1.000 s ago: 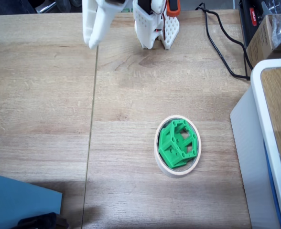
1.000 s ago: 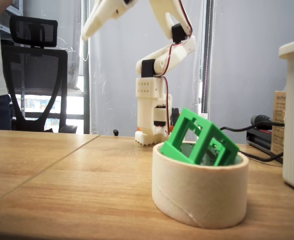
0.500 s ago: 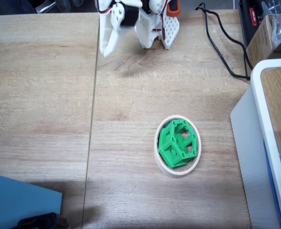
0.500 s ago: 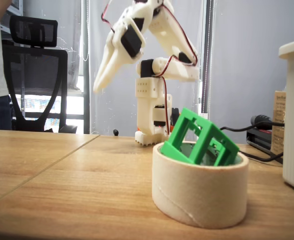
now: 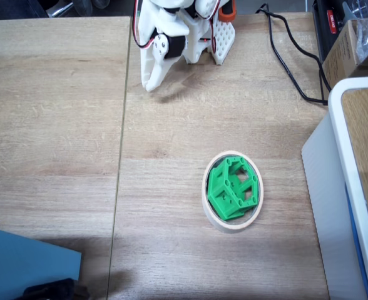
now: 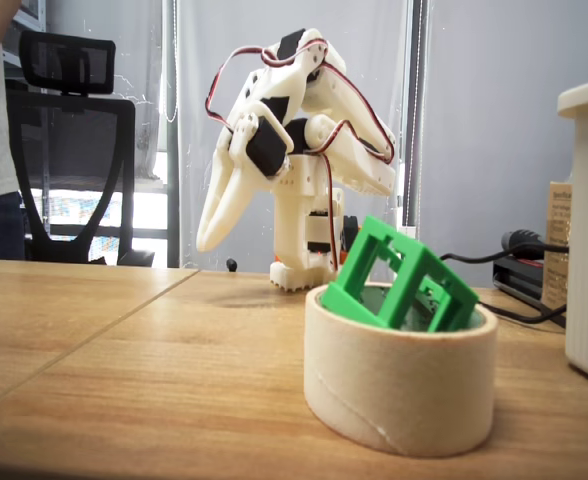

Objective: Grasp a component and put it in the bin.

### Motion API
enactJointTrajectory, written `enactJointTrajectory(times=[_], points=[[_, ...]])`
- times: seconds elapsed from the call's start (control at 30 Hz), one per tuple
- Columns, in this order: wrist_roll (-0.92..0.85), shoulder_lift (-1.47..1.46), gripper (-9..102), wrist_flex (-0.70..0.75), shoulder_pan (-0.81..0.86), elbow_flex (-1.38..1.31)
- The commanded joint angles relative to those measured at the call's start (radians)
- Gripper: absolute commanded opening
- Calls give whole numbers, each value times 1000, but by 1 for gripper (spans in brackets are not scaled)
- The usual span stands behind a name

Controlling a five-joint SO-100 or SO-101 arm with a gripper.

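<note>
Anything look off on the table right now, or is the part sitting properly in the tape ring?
One thing: the green component sits tilted in the tape ring, one corner poking above the rim rather than lying flat. It is inside the ring, as a fixed view from above confirms. The claw hangs folded near the base, clear of it.

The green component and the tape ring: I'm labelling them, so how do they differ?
The green component is an open lattice block, tilted; the tape ring is a smooth cream band, flat on the table. The component sits inside and sticks up above the ring's rim. Both are hollow.
</note>
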Motion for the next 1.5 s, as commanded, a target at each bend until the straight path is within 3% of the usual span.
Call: enactJointTrajectory(times=[0.0, 0.27, 1.47], points=[[3, 6, 0, -12, 44, 9], [-3, 6, 0, -12, 126, 75], [11, 5, 0, 6, 114, 110]])
